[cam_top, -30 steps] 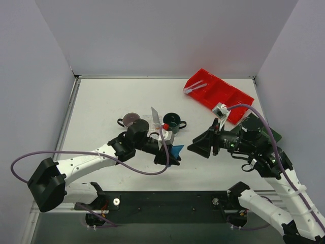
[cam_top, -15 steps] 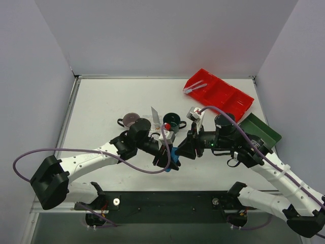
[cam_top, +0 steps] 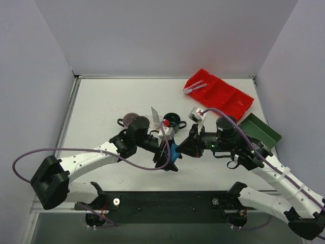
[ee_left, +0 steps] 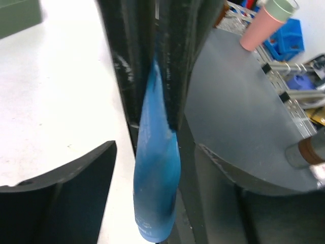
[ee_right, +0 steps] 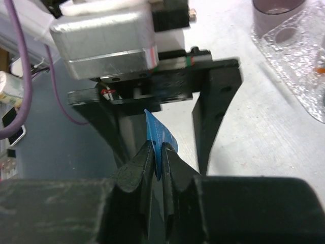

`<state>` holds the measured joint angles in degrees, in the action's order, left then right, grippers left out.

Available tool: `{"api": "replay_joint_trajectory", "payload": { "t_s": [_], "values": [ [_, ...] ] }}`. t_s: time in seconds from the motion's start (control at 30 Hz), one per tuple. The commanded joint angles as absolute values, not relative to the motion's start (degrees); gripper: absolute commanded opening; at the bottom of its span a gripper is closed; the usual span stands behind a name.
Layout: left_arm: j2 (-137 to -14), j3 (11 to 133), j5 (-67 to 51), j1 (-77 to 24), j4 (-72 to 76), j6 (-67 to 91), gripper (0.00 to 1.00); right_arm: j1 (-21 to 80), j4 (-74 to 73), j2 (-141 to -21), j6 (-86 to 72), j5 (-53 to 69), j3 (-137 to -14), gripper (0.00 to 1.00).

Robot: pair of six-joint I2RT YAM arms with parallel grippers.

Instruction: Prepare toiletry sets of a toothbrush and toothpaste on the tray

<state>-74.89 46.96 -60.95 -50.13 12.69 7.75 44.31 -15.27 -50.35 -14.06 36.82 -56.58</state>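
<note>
A blue toothpaste tube (cam_top: 175, 151) hangs above the table between the two arms. My right gripper (ee_right: 158, 152) is shut on its flat crimped end (ee_left: 158, 86). My left gripper (cam_top: 167, 158) stands open around the tube (ee_left: 155, 193), its fingers (ee_right: 216, 112) spread wide to either side and clear of it. The clear glittery tray (ee_right: 297, 48) lies just behind, with the left wrist covering much of it in the top view. A white wedge-shaped tube (cam_top: 154, 114) sticks up there. A wrapped toothbrush (cam_top: 194, 88) lies in the red bin (cam_top: 223, 96).
A mauve cup (cam_top: 130, 119) and a dark green mug (cam_top: 172, 119) stand either side of the tray. A dark green rectangular tray (cam_top: 263, 131) sits at the right, below the red bin. A small red cable plug is on the left wrist's camera.
My right arm swung left to the blue tube and its jaws shut on the flat end. My left gripper, which was holding the tube, has opened.
</note>
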Motion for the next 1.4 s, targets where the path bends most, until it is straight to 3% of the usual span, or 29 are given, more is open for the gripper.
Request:
{"api": "replay_joint_trajectory", "payload": {
  "t_s": [0.0,0.17,0.43,0.57,0.73,0.87,0.97,1.07,1.23,1.37],
  "values": [
    [-72.0,50.2,-54.3,-48.6,12.9,6.2,0.84,44.3,-13.4,-48.1,-14.2,30.3,-56.3,0.0],
    [-67.9,48.4,-48.1,-47.8,13.3,5.2,0.86,44.3,-13.8,-47.5,-14.3,29.8,-56.3,0.0],
    [-70.1,47.7,-52.9,-45.8,22.5,13.8,0.81,44.4,-15.1,-48.7,-14.0,33.3,-57.2,0.0],
    [-71.7,48.2,-54.9,-45.4,23.9,16.3,0.61,44.5,-16.1,-49.5,-13.6,34.8,-57.7,0.0],
    [-72.4,48.2,-56.2,-45.4,24.6,17.5,0.46,44.5,-16.3,-49.6,-13.5,34.6,-57.9,0.0],
    [-72.4,48.3,-56.3,-45.4,24.6,17.7,0.49,44.6,-16.5,-49.4,-13.4,34.2,-57.7,0.0],
    [-71.5,48.4,-55.6,-44.5,23.1,16.4,0.68,44.5,-17.8,-49.2,-12.6,33.3,-58.4,0.0],
    [-70.3,48.5,-55.6,-43.2,22.5,15.8,0.77,44.5,-19.3,-48.8,-11.7,32.3,-59.3,0.0],
    [-69.3,49.0,-57.2,-41.5,22.3,16.2,0.74,44.6,-20.8,-49.0,-11.3,34.1,-60.2,0.0],
    [-70.2,49.6,-59.1,-41.4,23.0,17.3,0.59,44.6,-22.0,-49.8,-11.1,35.9,-60.6,0.0]
  ]
}}
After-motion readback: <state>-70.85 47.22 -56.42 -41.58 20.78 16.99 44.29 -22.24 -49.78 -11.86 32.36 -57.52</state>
